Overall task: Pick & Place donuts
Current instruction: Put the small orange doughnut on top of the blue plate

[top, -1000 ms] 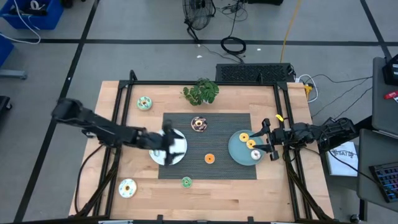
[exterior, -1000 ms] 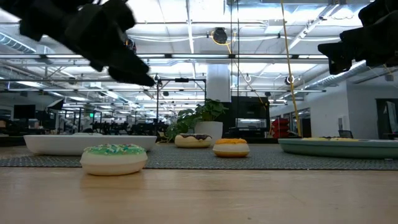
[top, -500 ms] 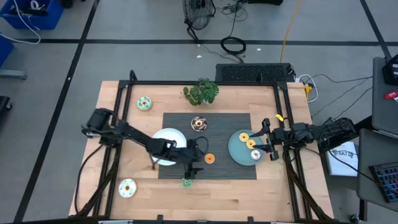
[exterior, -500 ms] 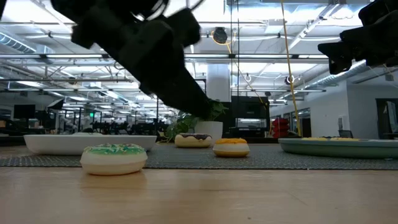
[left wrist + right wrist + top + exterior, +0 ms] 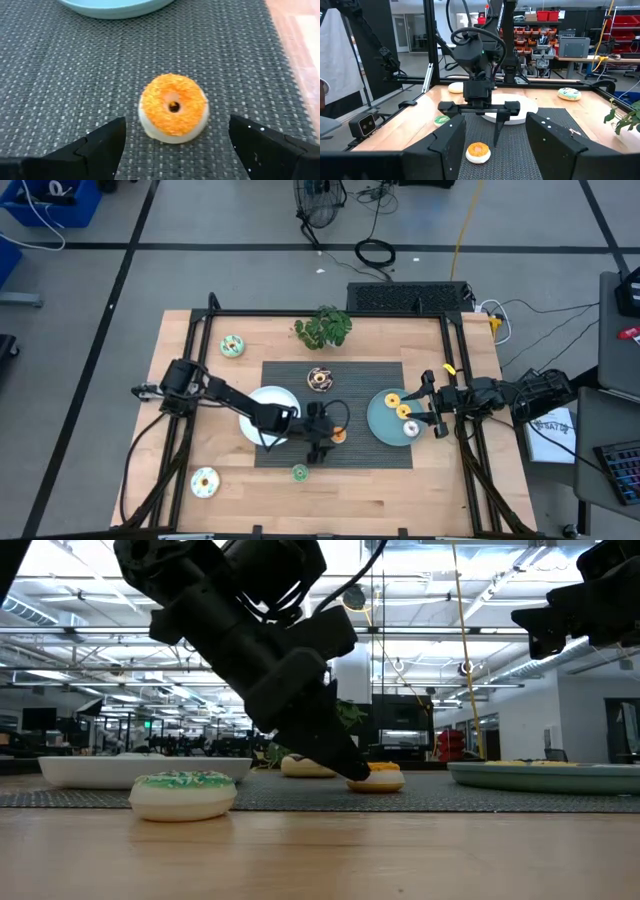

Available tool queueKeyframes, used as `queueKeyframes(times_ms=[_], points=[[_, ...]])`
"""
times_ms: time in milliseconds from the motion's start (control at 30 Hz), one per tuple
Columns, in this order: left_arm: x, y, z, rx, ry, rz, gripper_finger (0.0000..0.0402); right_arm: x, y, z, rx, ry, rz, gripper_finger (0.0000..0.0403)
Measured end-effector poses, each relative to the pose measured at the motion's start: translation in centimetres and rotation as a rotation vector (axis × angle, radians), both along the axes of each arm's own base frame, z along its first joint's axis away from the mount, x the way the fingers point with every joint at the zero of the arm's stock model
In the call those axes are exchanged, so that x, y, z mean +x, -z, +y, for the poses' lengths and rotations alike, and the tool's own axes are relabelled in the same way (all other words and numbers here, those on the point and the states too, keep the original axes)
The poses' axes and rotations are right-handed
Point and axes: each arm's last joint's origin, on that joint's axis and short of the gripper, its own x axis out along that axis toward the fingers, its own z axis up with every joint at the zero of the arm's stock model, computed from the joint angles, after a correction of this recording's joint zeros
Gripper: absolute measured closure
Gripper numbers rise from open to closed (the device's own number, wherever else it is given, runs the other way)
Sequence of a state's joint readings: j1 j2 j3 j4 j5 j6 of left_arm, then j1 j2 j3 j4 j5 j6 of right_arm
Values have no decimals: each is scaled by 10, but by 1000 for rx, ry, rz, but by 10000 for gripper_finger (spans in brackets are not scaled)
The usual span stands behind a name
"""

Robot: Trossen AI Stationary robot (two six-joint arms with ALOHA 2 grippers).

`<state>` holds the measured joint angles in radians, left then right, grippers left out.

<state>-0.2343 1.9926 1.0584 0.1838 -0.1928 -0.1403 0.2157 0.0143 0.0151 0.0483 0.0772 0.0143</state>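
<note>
The orange donut [image 5: 173, 107] lies flat on the dark mat [image 5: 380, 375]. My left gripper [image 5: 175, 150] is low over the mat, open, with a finger [image 5: 105, 145] on either side of the donut, touching nothing. In the high view it [image 5: 326, 432] is right of the white plate [image 5: 262, 402]. My right gripper [image 5: 430, 406] waits open over the teal plate's [image 5: 378, 420] right edge. That plate carries three donuts [image 5: 405, 412]. A chocolate donut [image 5: 320, 378] also rests on the mat, and a green one [image 5: 300, 472] on the bare wood at its near edge.
A mint donut [image 5: 232, 346] and a pale yellow donut [image 5: 204, 482] sit on the bare wood at the left. A leafy plant [image 5: 322, 328] stands at the far edge. Black frame rails [image 5: 200, 340] run along both sides of the table.
My left gripper has swung from over the white plate toward the table's right and come down to the mat. It now stands open around the orange donut. No donut has moved.
</note>
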Motion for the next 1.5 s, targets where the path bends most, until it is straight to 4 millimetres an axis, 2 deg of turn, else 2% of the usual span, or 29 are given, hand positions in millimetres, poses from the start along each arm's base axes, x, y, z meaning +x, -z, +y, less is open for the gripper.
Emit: queueKeyframes(times_ms=[400, 567, 867, 1300, 1400, 1500], points=[[3, 0, 13, -61, -74, 1, 53, 0, 0, 0, 0, 0, 0, 207], [2, 0, 10, -52, -51, 2, 53, 0, 0, 0, 0, 0, 0, 207], [9, 20, 5, -54, -22, -35, 53, 0, 0, 0, 1, 0, -5, 206], [9, 21, 5, -43, -34, -30, 53, 0, -1, 0, 1, 0, -6, 206], [9, 21, 5, -39, -29, -29, 67, 0, -1, 0, 1, 0, -6, 206], [9, 21, 4, -40, -18, -29, 101, 0, -1, 0, 1, 0, -6, 206]])
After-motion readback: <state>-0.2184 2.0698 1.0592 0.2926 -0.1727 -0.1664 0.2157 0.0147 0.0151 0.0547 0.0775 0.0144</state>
